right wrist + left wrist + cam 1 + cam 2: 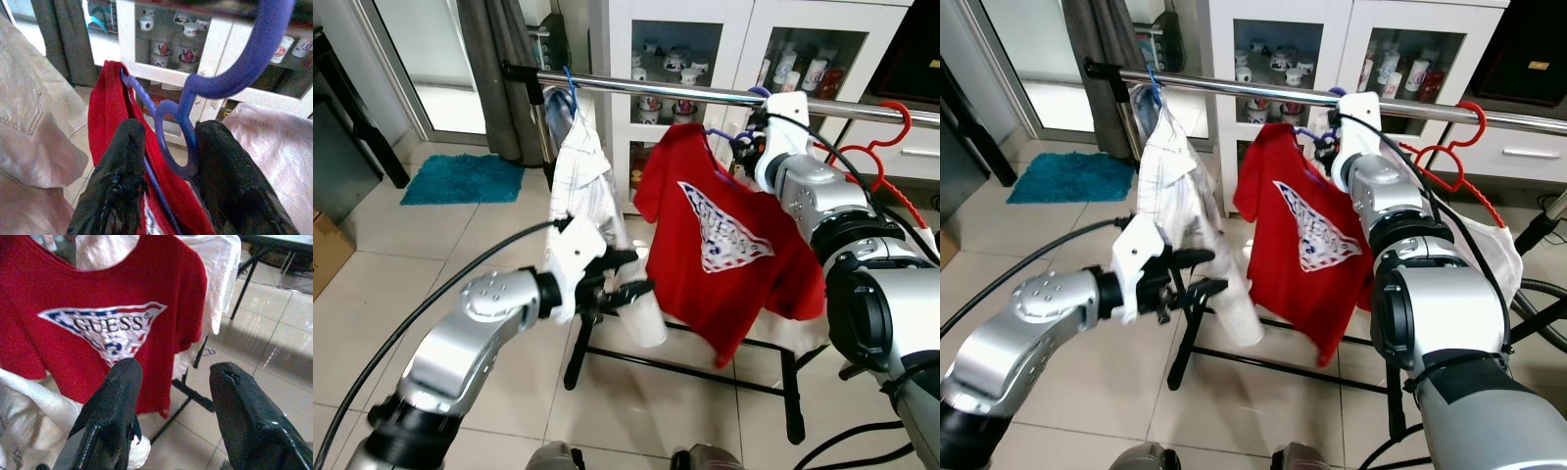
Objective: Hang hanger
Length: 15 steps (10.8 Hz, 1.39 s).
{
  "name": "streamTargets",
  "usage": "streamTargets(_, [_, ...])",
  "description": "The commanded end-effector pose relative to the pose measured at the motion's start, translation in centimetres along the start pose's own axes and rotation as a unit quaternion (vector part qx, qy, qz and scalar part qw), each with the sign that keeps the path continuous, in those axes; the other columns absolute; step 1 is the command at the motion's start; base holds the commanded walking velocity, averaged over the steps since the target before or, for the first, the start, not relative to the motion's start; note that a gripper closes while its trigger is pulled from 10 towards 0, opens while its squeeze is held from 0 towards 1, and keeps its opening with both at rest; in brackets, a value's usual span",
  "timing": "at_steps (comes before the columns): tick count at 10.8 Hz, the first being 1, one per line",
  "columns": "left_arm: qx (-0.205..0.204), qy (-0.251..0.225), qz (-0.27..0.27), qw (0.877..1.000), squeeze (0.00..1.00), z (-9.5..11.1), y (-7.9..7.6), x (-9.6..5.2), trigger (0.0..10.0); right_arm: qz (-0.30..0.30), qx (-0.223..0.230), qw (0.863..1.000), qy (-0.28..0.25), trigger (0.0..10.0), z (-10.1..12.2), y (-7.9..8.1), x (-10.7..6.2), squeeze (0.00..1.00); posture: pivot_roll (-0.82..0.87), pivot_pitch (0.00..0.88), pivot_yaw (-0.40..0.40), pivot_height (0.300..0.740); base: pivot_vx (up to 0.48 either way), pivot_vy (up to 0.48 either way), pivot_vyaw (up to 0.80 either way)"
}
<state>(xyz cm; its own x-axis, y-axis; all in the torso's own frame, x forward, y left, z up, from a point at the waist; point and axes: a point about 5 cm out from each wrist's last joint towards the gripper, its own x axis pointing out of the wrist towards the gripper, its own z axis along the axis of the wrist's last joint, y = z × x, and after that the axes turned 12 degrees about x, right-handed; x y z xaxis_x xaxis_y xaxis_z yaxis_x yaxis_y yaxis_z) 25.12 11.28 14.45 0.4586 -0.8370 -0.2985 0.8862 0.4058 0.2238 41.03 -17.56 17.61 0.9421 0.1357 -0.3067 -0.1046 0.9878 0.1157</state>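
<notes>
A red T-shirt (720, 230) with a white logo hangs on a purple hanger (188, 105). My right gripper (171, 129) is shut on the hanger's neck, just under the chrome rail (685, 91). The purple hook (759, 92) reaches the rail; I cannot tell whether it rests on it. My left gripper (631, 276) is open and holds nothing. It floats low, in front of the hem of a white shirt (582, 186), to the left of the red shirt. In the left wrist view its fingers (120, 396) point at the red shirt (112, 308).
The white shirt hangs from a blue hanger (570, 83) on the rail's left part. A red hanger (881, 147) with a white garment (1489, 245) hangs at the right. The rack's black base (685, 362) stands on tile. A glass cabinet (675, 59) is behind; a blue mat (465, 178) lies left.
</notes>
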Motion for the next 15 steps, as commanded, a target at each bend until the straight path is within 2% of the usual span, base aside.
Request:
streamTargets(1, [0.003,-0.001,-0.003,1.000,0.00,0.3,-0.1,-0.3,10.0,0.008,-0.013,1.000,0.014,10.0,-0.2,0.1,0.0,0.00,0.01,0.000,0.002,0.740,0.000,0.000,0.00])
streamTargets(2, [0.001,0.003,-0.004,1.000,0.00,0.3,-0.2,-0.6,10.0,0.015,-0.019,0.999,0.023,9.8,-0.5,0.0,0.0,0.00,0.02,0.001,0.000,0.740,0.000,0.000,0.00])
streamTargets(3, [-0.001,0.011,-0.003,1.000,0.00,0.2,-0.2,-1.1,10.0,0.028,-0.025,0.999,0.038,4.4,-0.7,-0.4,-0.2,0.00,0.02,0.022,-0.006,0.740,0.000,0.000,0.00])
streamTargets(4, [-0.003,0.013,-0.001,1.000,0.00,0.2,-0.2,-1.3,10.0,0.031,-0.012,0.999,0.033,2.5,-0.5,-0.7,-0.3,0.00,0.02,0.022,-0.006,0.740,0.000,0.000,0.00])
streamTargets(5, [-0.005,0.013,0.000,1.000,0.00,0.2,-0.1,-1.3,10.0,0.033,0.000,0.999,0.031,1.5,-0.4,-0.7,-0.3,0.00,0.02,0.027,-0.006,0.740,0.000,0.000,0.00])
streamTargets(6, [-0.008,0.013,0.001,1.000,0.00,0.3,-0.1,-1.3,10.0,0.023,0.021,0.999,0.033,0.0,-0.4,-0.7,-0.3,0.00,0.02,0.034,-0.004,0.740,0.000,0.000,0.00])
streamTargets(12, [-0.009,0.016,0.001,1.000,0.00,0.5,-0.1,-1.4,10.0,-0.006,0.046,0.998,0.033,0.0,-0.5,-0.4,-0.1,0.00,0.03,0.042,-0.004,0.740,0.000,0.000,0.00])
streamTargets(14, [-0.006,0.015,0.007,1.000,0.00,0.6,0.3,-1.3,10.0,-0.002,0.051,0.999,0.019,0.0,0.0,-0.1,0.0,0.00,0.02,0.023,-0.004,0.740,0.000,0.000,0.00])
streamTargets(15, [-0.004,0.007,0.022,1.000,0.00,0.6,0.6,-1.2,10.0,0.020,0.051,0.998,0.003,0.0,0.6,0.3,0.0,0.00,0.01,0.000,-0.003,0.740,0.000,0.000,0.00])
